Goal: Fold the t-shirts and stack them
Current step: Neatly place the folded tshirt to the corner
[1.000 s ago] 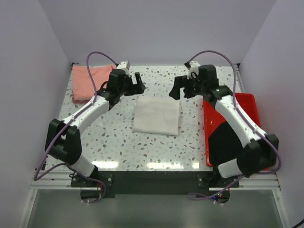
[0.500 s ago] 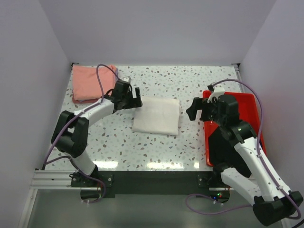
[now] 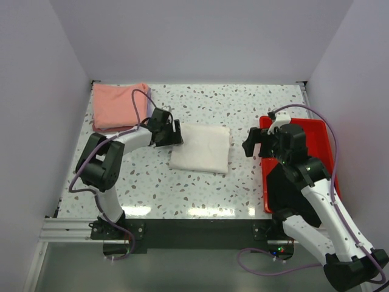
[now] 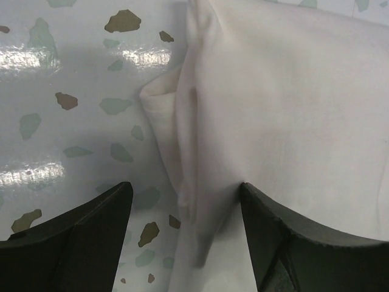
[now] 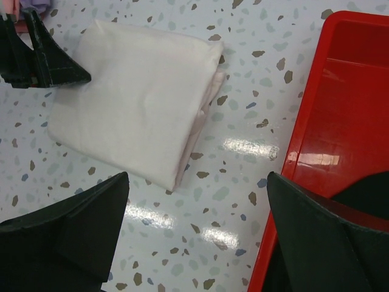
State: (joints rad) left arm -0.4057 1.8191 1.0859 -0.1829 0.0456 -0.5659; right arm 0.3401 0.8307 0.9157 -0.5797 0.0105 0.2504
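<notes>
Now, farthest left, the salmon-pink t-shirt [image 3: 115, 106] lies folded at the far corner of the bench [image 3: 255, 100], up and to the left of the left fingers [image 3: 175, 134] and apart from them; those left fingers sit low at the left edge of the cream-white t-shirt [image 3: 203, 149], standing moderately apart with nothing clamped; the wrist view shows the layered edge of the cloth running up between the two tips, one tip over bare bench and the other over the top layer, so the edge is straddled but not pinched; the cream-white t-shirt spreads to the right of those tips as a folded packet, close to square from above, so I cannot name a clear long axis; further right, across a strip of bare bench, the right fingers [image 3: 250, 143] hover spread wide and hold nothing, the packet lying ahead and to their left, well apart; on their right is the red tray [image 3: 319, 131]; the left arm is plainly the nearer one, and the coming move turns on that left edge lying between its tips: a squeeze there should catch the stacked layers, though the lower ones might slip free.
</notes>
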